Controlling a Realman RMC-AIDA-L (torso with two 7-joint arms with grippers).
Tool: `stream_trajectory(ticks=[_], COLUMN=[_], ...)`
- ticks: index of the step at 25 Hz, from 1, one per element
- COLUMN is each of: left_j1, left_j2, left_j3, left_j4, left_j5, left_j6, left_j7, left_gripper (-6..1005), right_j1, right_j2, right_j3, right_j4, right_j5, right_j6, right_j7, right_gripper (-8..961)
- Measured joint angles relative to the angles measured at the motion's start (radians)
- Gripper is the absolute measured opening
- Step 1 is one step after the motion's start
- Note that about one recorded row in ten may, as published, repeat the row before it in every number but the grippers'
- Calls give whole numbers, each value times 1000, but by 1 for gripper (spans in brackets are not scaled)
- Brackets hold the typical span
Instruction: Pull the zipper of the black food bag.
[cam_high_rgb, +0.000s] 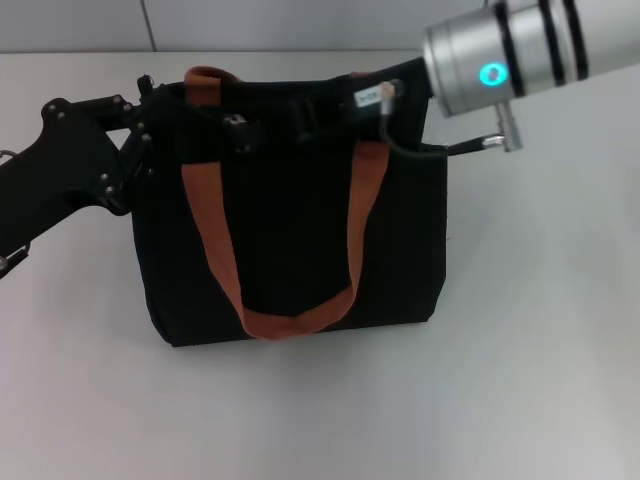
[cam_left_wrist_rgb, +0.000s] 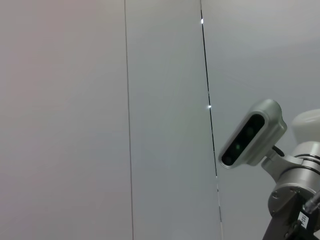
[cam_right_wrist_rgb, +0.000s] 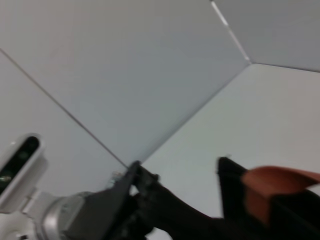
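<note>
While my left gripper braces the black food bag and the right gripper reaches its top, I cannot tell either's closure, so a missed zipper may drag fabric.

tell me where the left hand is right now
In the head view the black left hand is at the upper left corner of the boxy black fabric food bag, beside the far orange-brown webbing handle.

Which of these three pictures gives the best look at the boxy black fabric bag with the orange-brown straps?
The head view: the whole boxy black fabric bag shows, standing on the white table. The right wrist view catches only a blurred corner and strap; the left wrist view shows none of it.
</note>
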Motion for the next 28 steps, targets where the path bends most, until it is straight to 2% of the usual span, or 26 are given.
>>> stream_trajectory(ticks=[3, 10, 14, 22, 27, 28], left_j1=[0, -2, -4, -5, -2, -2], left_j2=[0, 4, 5, 5, 6, 6], left_j3=[-3, -11, -14, -15, -15, -15], left_j4=[0, 2, 0, 0, 2, 2], left_j5=[0, -13, -13, -15, -15, -15], left_j6=[0, -6, -10, -14, -15, -15], left_j7=[-6, -23, -24, -28, -42, -44], left_gripper=[38, 39, 40, 41, 42, 42], right_j1=[-53, -237, -328, -360, -359, -356], right_j2=[-1, -3, -3, -4, -15, -19], right_j3=[-1, -4, 25, 66, 110, 130], right_j4=[-76, -319, -398, -408, -325, -296], right_j5=[-28, -77, -78, -35, 75, 97], right_j6=[-4, -41, -77, -115, -129, -140], right_j7=[51, 159, 172, 143, 60, 31], right_gripper=[0, 1, 1, 2, 2, 32])
